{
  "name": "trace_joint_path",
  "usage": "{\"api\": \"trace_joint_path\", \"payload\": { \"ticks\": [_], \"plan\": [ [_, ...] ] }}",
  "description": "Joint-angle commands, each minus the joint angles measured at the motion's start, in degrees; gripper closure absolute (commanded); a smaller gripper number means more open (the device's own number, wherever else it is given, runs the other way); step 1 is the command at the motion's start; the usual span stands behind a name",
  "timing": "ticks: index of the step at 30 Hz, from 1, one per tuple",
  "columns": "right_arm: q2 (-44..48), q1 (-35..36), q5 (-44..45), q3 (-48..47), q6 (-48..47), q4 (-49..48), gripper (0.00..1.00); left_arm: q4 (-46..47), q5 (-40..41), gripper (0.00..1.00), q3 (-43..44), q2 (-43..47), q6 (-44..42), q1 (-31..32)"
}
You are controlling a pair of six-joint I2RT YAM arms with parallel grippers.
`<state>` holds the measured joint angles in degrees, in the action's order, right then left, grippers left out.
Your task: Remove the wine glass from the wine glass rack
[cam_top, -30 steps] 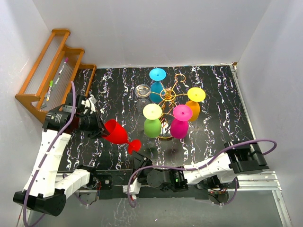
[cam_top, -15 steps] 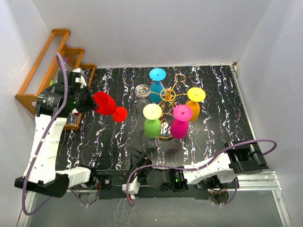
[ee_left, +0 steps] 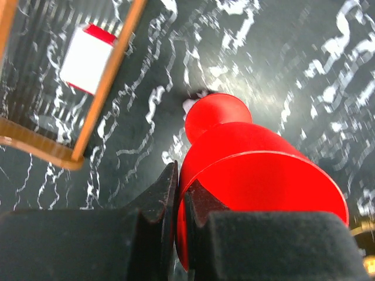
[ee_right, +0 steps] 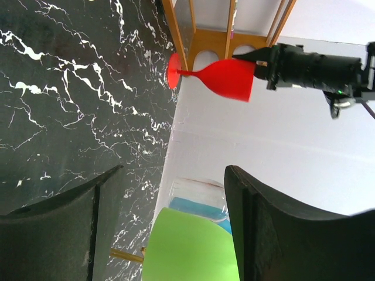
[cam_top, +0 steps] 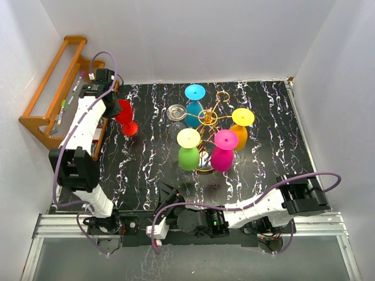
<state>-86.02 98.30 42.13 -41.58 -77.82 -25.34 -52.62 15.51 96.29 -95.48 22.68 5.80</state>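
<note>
A red wine glass (cam_top: 125,112) is off the gold wine glass rack (cam_top: 206,122) and stands upright at the back left of the table, its foot (cam_top: 130,129) at or just above the surface. My left gripper (cam_top: 115,105) is shut on its rim. In the left wrist view one finger (ee_left: 158,196) lies outside the red bowl (ee_left: 258,170) and the other inside. My right gripper (cam_top: 171,194) is open near the front edge and holds nothing. It faces the green glass (ee_right: 187,246), with the red glass (ee_right: 225,76) far beyond.
An orange wooden shelf (cam_top: 64,88) stands at the back left, right beside the red glass. Cyan (cam_top: 194,96), clear (cam_top: 176,112), green (cam_top: 188,149), magenta (cam_top: 224,151) and orange (cam_top: 240,132) glasses hang on the rack. White walls enclose the table.
My left arm has swung the red glass from left of the rack to the back left beside the shelf. My right gripper has opened and stayed low at the front.
</note>
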Motion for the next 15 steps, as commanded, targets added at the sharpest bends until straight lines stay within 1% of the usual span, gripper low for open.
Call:
{"api": "trace_joint_path", "payload": {
  "ticks": [1, 6, 8, 9, 12, 15],
  "plan": [
    [0.2, 19.4, 1.1, -2.7, 2.2, -1.1, 0.30, 9.2, 1.0, 1.00, 0.3, -2.9, -1.8, -4.5],
    [1.3, 19.3, 0.9, -2.9, 3.0, -0.9, 0.30, 12.4, 5.3, 1.00, 1.6, -8.4, -3.0, -5.2],
    [1.8, 19.1, 0.7, -2.8, 3.5, -0.5, 0.30, 13.2, 5.2, 0.97, 1.8, -9.4, -3.2, -5.6],
    [1.9, 19.0, 0.6, -2.8, 3.8, -0.3, 0.30, 13.5, 4.9, 0.94, 1.9, -9.7, -3.5, -5.8],
    [2.2, 18.7, 0.2, -2.8, 4.2, 0.0, 0.30, 13.6, 4.7, 0.69, 2.0, -9.5, -3.6, -6.1],
    [2.0, 18.4, 0.1, -3.2, 4.5, 0.1, 0.30, 13.3, 5.4, 0.55, 1.9, -8.1, -3.7, -6.2]
  ]
}}
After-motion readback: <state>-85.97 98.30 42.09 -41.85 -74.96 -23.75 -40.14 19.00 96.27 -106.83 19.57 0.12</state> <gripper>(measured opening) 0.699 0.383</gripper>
